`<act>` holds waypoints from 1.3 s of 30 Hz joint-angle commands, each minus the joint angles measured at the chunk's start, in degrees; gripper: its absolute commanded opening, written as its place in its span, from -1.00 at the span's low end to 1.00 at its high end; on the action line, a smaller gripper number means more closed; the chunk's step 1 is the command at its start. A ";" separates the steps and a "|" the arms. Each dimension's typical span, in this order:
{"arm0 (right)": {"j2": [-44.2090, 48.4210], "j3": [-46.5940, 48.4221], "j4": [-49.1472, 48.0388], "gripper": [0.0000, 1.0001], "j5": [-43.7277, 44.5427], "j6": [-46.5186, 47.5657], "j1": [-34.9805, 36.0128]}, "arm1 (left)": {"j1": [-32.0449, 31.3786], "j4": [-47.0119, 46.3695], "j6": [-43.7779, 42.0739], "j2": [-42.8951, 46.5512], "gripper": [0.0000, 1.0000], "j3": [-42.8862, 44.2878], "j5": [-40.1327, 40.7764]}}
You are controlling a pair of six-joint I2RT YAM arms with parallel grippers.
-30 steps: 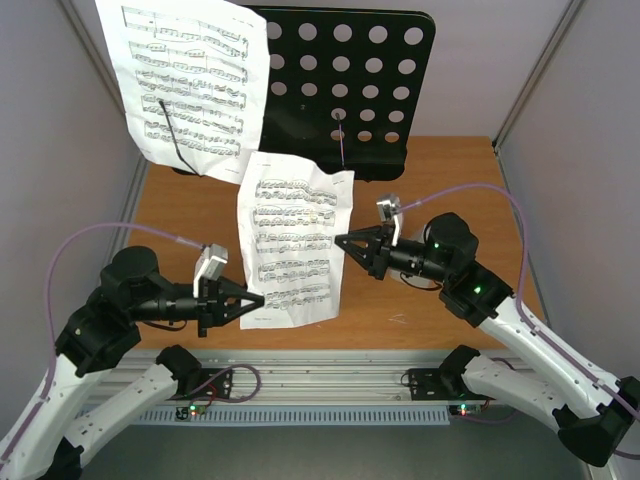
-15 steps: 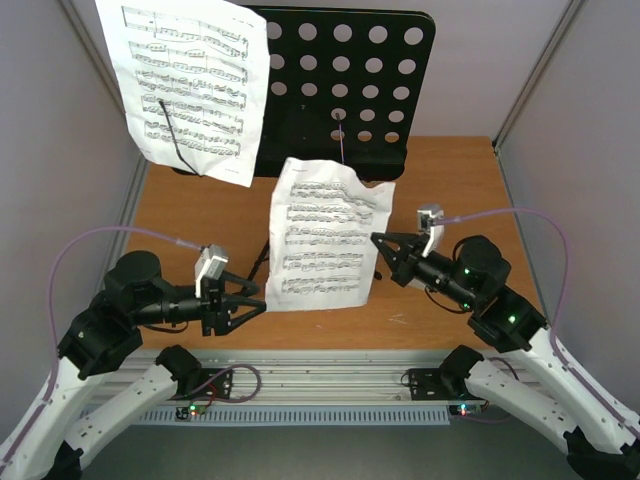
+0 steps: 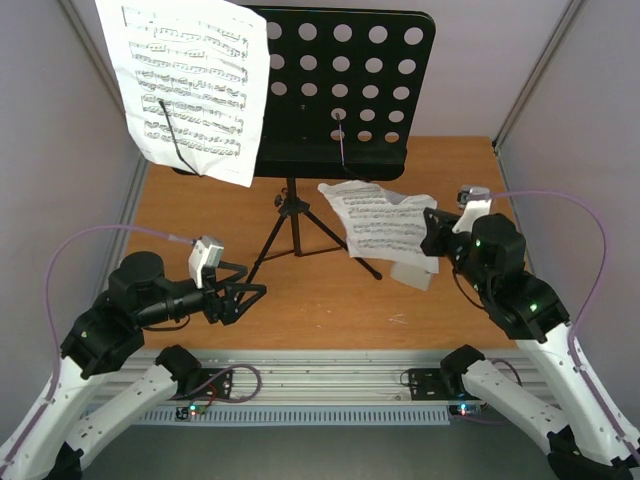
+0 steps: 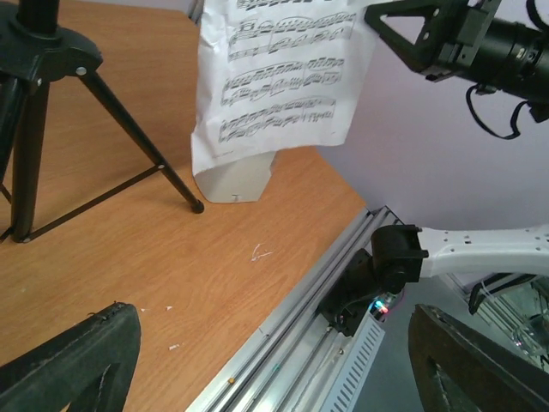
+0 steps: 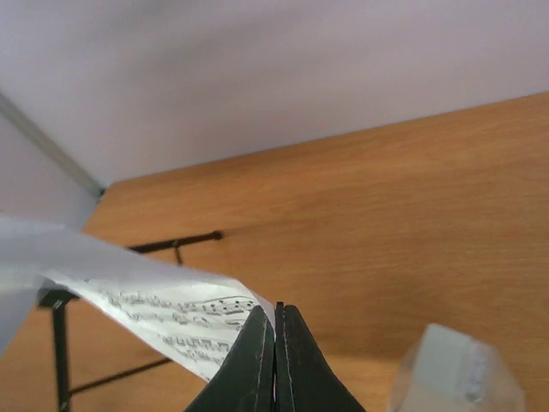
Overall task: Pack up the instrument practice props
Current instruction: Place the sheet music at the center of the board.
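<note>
Wooden bench (image 3: 200, 230) between pale walls. A printed sheet of music (image 3: 378, 215) hangs just above the white metronome (image 3: 413, 273), pinched at one edge by the fully closed right pincer (image 3: 432, 234). The left pincer (image 3: 255, 293) gapes wide, empty. Advisably, carry the sheet slowly, clear of the music stand (image 3: 330, 85). Only staves are legible; no title.
</note>
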State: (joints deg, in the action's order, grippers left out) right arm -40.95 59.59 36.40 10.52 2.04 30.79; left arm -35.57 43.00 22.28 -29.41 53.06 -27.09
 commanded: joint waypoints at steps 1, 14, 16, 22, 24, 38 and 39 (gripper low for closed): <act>-3.45 4.09 2.75 -0.98 -3.63 0.24 -8.54 | 0.26 -2.55 1.34 0.00 0.73 -0.76 1.91; -11.72 1.65 -3.32 -0.98 -29.03 -10.52 -47.37 | 0.28 3.52 -0.71 2.98 0.74 0.23 10.73; -11.52 -1.01 -4.00 -0.98 -29.99 -11.65 -51.52 | 0.30 3.71 -0.92 3.35 0.74 0.01 11.02; -10.12 -13.07 -8.76 -0.98 -31.23 -17.52 -60.39 | 0.24 3.80 -1.44 4.01 0.74 -1.55 11.53; -10.22 -16.65 -9.98 -0.98 -30.29 -19.52 -62.05 | 0.26 3.68 -1.45 4.00 0.74 -2.15 11.43; -7.59 -31.49 -11.95 -0.98 -14.04 -25.32 -62.87 | 0.25 3.79 -1.28 6.04 0.74 -3.84 13.55; -6.92 -32.23 -11.92 -0.98 -13.35 -25.61 -62.87 | 0.24 3.77 -1.23 5.95 0.74 -3.90 13.62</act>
State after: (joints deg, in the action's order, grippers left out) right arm -50.15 29.89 25.67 -8.45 -20.82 -31.62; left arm -35.57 47.70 21.82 -24.21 49.67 -14.52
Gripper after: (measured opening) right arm 0.023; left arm 0.870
